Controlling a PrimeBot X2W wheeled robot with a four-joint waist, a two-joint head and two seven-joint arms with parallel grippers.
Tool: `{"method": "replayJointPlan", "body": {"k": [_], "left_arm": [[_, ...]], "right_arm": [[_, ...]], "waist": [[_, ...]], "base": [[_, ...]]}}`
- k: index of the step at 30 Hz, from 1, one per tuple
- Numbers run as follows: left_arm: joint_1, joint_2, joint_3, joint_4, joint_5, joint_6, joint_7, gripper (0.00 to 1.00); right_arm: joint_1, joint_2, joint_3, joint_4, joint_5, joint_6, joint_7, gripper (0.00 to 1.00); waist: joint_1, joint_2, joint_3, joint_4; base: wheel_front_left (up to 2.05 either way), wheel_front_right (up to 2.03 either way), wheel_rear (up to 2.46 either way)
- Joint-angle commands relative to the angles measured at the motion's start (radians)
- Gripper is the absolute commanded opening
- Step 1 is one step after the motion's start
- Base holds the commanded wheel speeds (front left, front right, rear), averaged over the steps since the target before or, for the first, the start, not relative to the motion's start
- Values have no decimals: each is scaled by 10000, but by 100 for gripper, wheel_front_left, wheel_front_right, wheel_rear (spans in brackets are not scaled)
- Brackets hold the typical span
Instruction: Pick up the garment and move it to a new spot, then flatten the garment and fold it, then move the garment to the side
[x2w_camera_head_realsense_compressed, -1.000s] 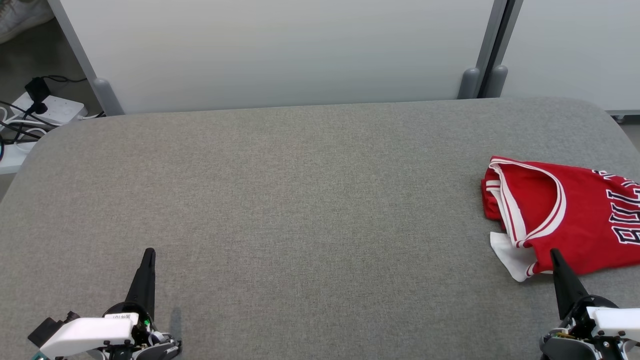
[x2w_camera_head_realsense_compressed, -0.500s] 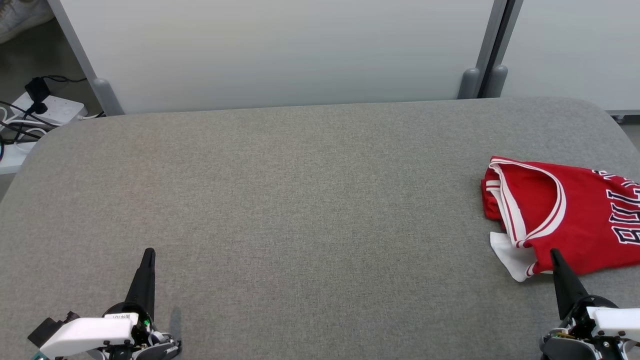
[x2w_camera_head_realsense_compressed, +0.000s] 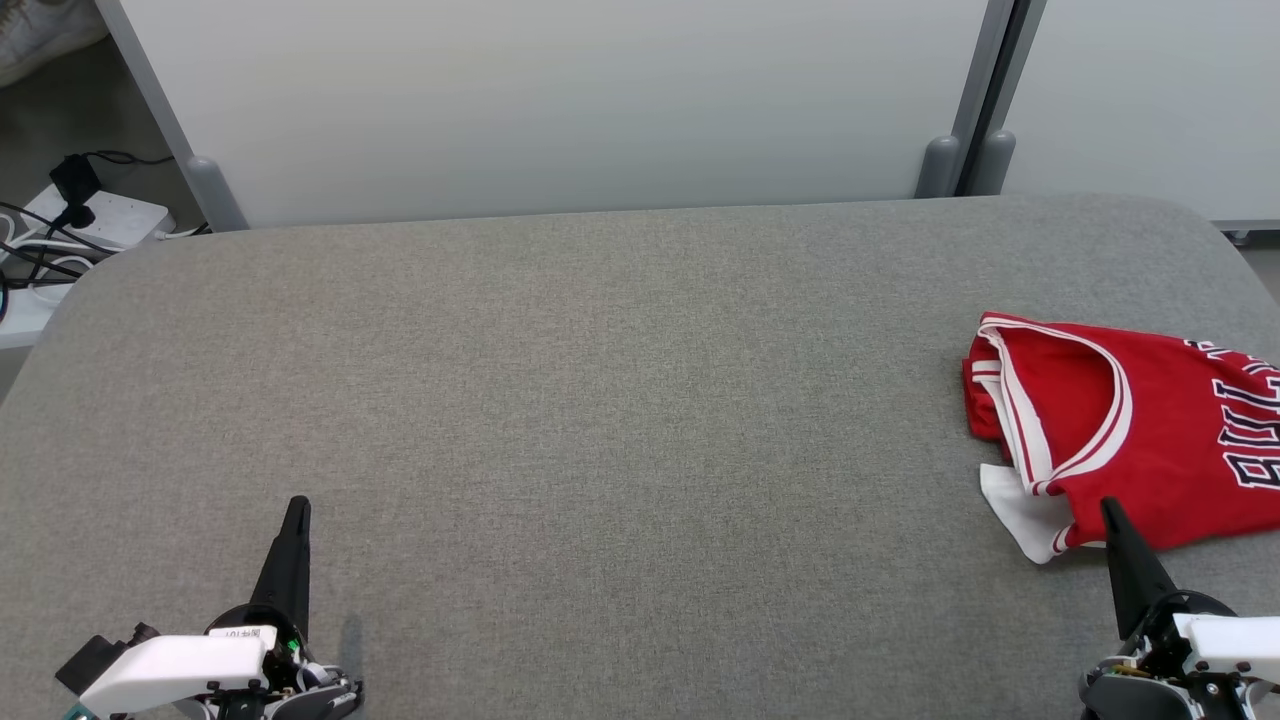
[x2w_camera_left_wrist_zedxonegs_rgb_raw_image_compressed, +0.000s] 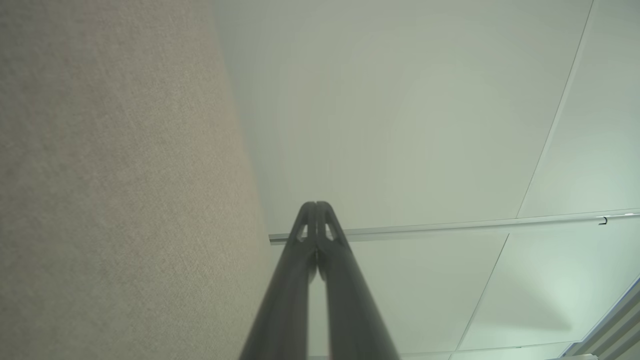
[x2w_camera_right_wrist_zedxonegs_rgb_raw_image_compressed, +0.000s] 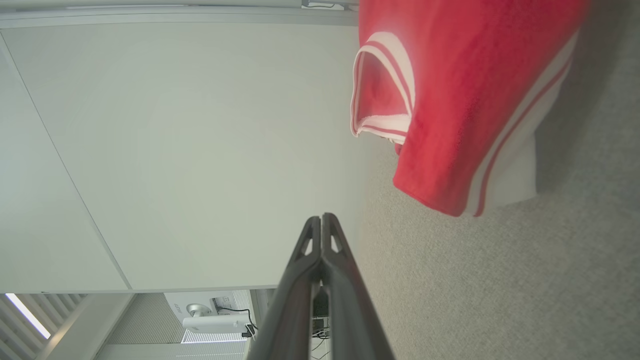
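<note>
The garment (x2w_camera_head_realsense_compressed: 1150, 440) is a red jersey with white trim and black-and-white lettering, folded and lying at the right edge of the grey table (x2w_camera_head_realsense_compressed: 600, 400); part of it runs past the head view's right border. My right gripper (x2w_camera_head_realsense_compressed: 1107, 508) is shut, its tip just at the jersey's near hem, with nothing held. In the right wrist view the shut right gripper (x2w_camera_right_wrist_zedxonegs_rgb_raw_image_compressed: 322, 217) points past the garment (x2w_camera_right_wrist_zedxonegs_rgb_raw_image_compressed: 450, 100), which lies off to its upper right. My left gripper (x2w_camera_head_realsense_compressed: 298, 504) is shut and empty at the lower left, far from the jersey. The left gripper (x2w_camera_left_wrist_zedxonegs_rgb_raw_image_compressed: 316, 205) shows shut in its wrist view too.
White partition panels (x2w_camera_head_realsense_compressed: 560, 100) stand behind the table, with grey posts (x2w_camera_head_realsense_compressed: 960, 165) at the back right. A power strip with cables (x2w_camera_head_realsense_compressed: 90, 220) lies on the floor at the far left. The table's padded middle is bare grey fabric.
</note>
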Motion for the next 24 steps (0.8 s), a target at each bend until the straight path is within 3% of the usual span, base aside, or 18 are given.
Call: {"method": "replayJointPlan", "body": {"k": [1,24], "left_arm": [[-553,83,330,-221,-1,-77,63,0],[-554,76,340,-221,7,-77,71,0]], "right_arm": [[-446,-109,150,-264,70,19,73,0],[-448,-101,139,-264,61,19,82,0]], "waist": [[0,-1,0,0],[0,-1,0,0]], "base": [[0,0,0],[0,0,0]]}}
